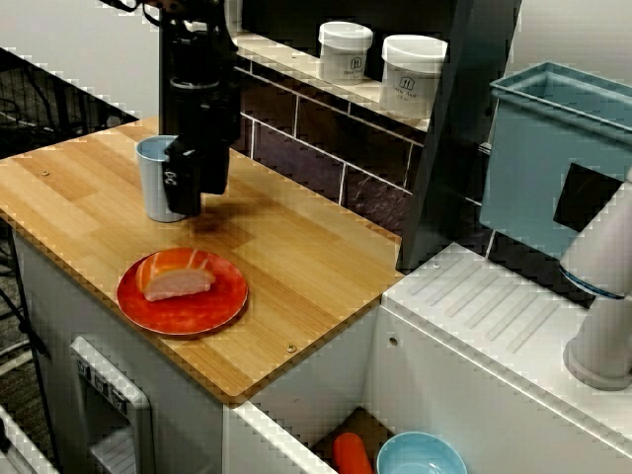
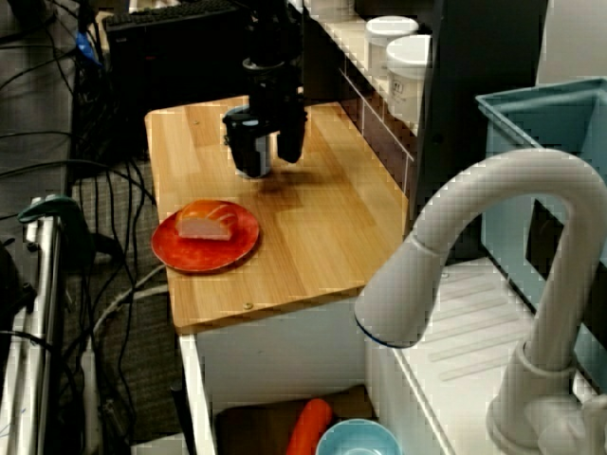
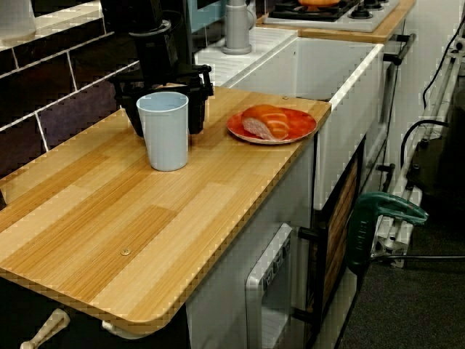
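Blue cup [image 1: 153, 183] just beside open gripper [image 1: 197, 191], salmon piece [image 1: 178, 282] on orange plate [image 1: 197, 313]

An orange plate [image 1: 202, 318] lies near the front edge of the bench [image 1: 296, 257], toward the end that meets the sink, and carries a piece of salmon sushi [image 1: 178, 281]. Behind the back edge runs a wall of dark tiles [image 1: 306, 138]; a shelf [image 1: 286, 61] above it holds two white jars [image 1: 345, 50] [image 1: 411, 76] side by side. Past the sink-side edge are a white drainboard [image 1: 494, 316], a grey faucet [image 2: 474, 246] and a blue bin [image 1: 553, 148]. Down in the sink, a light blue bowl [image 1: 422, 456] sits just beside an orange object [image 1: 351, 454].
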You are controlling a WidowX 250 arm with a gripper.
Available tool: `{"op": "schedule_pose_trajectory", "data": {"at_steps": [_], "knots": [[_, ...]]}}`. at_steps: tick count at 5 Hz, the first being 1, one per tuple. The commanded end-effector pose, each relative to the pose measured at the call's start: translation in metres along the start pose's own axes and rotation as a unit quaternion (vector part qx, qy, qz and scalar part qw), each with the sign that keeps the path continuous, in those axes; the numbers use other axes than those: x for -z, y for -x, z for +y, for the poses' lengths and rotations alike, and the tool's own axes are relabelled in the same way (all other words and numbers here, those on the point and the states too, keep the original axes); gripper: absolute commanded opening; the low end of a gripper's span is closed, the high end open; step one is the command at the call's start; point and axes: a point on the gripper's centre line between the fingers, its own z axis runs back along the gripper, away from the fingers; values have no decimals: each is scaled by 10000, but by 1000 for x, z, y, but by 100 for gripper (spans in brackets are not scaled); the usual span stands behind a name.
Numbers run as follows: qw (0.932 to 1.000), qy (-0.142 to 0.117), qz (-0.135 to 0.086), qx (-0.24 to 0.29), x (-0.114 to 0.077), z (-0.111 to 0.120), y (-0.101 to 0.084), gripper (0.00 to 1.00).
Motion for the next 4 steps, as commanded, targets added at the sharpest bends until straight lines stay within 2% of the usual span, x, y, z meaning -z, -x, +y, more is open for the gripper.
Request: {"op": "schedule_pose_trajectory", "data": {"at_steps": [1, 3, 4], "knots": [[9991, -408, -85, 23, -28, 6, 32, 100], [9990, -446, -30, 11, -23, 8, 51, 100], [9994, -350, -20, -2, -30, 11, 62, 100]]}}
